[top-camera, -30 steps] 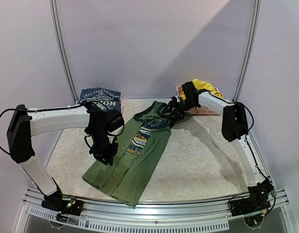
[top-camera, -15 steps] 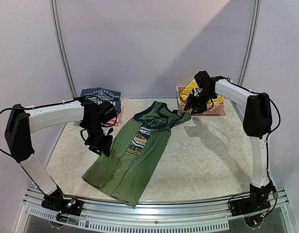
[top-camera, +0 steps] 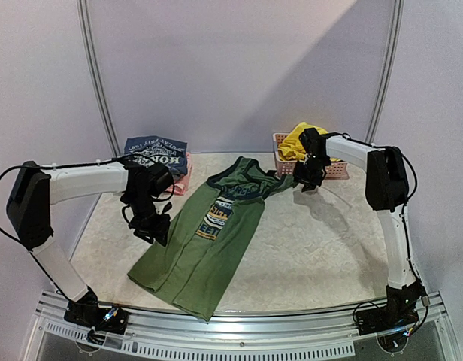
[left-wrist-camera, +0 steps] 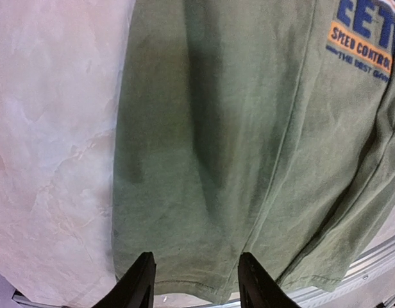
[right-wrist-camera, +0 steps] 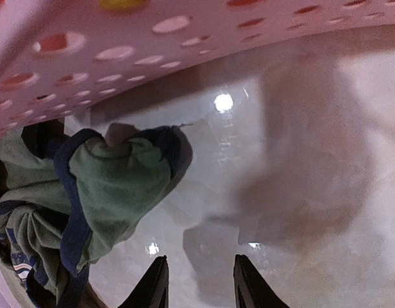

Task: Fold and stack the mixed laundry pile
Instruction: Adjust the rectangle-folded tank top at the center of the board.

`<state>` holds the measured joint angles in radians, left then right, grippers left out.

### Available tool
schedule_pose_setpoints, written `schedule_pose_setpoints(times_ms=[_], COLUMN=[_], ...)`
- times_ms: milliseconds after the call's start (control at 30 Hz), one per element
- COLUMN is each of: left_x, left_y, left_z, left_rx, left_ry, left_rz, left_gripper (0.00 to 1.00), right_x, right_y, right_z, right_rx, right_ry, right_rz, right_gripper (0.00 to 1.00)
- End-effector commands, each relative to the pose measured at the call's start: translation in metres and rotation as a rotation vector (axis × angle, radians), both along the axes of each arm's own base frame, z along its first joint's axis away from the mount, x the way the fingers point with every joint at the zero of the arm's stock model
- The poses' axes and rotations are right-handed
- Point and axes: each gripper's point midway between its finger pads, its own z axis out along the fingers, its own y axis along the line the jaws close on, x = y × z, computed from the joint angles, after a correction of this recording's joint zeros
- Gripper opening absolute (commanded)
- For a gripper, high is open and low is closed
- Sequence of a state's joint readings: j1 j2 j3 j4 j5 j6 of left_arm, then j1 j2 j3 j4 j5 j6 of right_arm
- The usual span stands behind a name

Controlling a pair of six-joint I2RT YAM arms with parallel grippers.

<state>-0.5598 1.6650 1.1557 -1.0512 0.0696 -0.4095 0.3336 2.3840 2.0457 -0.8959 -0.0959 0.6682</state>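
The olive-green sleeveless shirt (top-camera: 205,241) lies spread out on the table, its logo up and its hem toward the near edge. It fills the left wrist view (left-wrist-camera: 249,141), and its shoulder strap shows bunched in the right wrist view (right-wrist-camera: 114,179). The yellow shorts (top-camera: 298,140) lie in the pink basket (top-camera: 338,169) at the back right. My left gripper (top-camera: 155,232) is open and empty, low over the shirt's left edge; the gap between its tips (left-wrist-camera: 194,282) shows only cloth. My right gripper (top-camera: 307,180) is open and empty above bare table beside the basket, right of the strap.
A folded dark blue printed shirt (top-camera: 156,153) lies on a pink one at the back left. The pink basket's perforated wall (right-wrist-camera: 184,45) is close above my right gripper. The metal table rail (top-camera: 239,335) runs along the near edge.
My right arm swung up toward the basket, then came back down to the table beside it. My left gripper drifted slightly left over the shirt's left edge.
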Motion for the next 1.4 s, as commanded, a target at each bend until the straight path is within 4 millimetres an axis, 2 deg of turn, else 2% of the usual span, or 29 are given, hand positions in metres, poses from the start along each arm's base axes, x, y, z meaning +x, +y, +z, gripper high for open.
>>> schedule_pose_setpoints(times_ms=[0,233,467,633,867,1033,1233,1300,1367], left_x=[-0.006,-0.022,-0.045,-0.057,-0.076,-0.082,-0.08,-0.075,-0.068], left_y=[0.005,0.01,0.016,0.015,0.012,0.01,-0.001,-0.005,-0.007], left_z=[-0.017,-0.035,-0.047,-0.044,-0.04,-0.039,-0.037,-0.032,-0.024], left_rx=[-0.01,-0.026,-0.052,-0.086,-0.12,-0.133,-0.162,-0.17,-0.165], left_ry=[0.028,0.061,0.087,0.087,0.094,0.099,0.096,0.086,0.063], left_rz=[0.003,0.033,0.085,0.128,0.184,0.198,0.204,0.205,0.196], left_gripper=[0.44,0.4,0.36,0.35,0.34,0.34,0.34,0.34,0.34], right_x=[0.014,0.027,0.039,0.041,0.044,0.057,0.077,0.079,0.08], right_y=[0.014,0.03,0.049,0.074,0.112,0.118,0.124,0.119,0.11], right_z=[-0.015,-0.026,-0.041,-0.046,-0.043,-0.036,-0.03,-0.031,-0.023], right_rx=[0.072,0.149,0.233,0.285,0.364,0.39,0.453,0.447,0.421], right_ry=[-0.004,-0.009,-0.01,-0.012,-0.03,-0.064,-0.118,-0.117,-0.127], right_rz=[-0.03,-0.039,-0.03,-0.008,0.004,-0.011,-0.018,-0.029,-0.033], right_gripper=[0.33,0.2,0.0,0.0,0.0,0.0,0.0,0.0,0.0])
